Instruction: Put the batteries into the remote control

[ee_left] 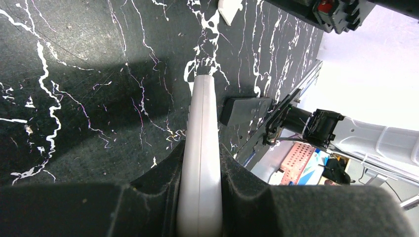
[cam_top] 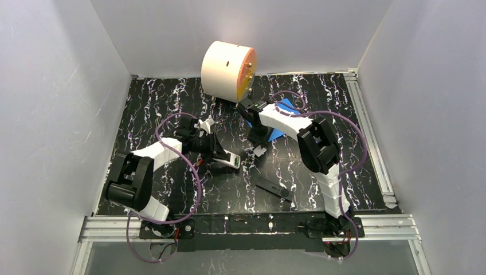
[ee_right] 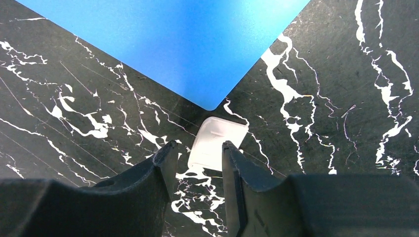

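the overhead view is lit brightly from above, with glare on the cream drum [cam_top: 226, 69]. in the wrist views the near fingers [ee_right: 123, 192] are blurred, and a soft shadow is cast across the table [ee_left: 74, 74].

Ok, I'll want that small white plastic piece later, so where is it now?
In the right wrist view, the small white piece lies on the table just off the blue sheet's corner, between the right gripper's fingers.
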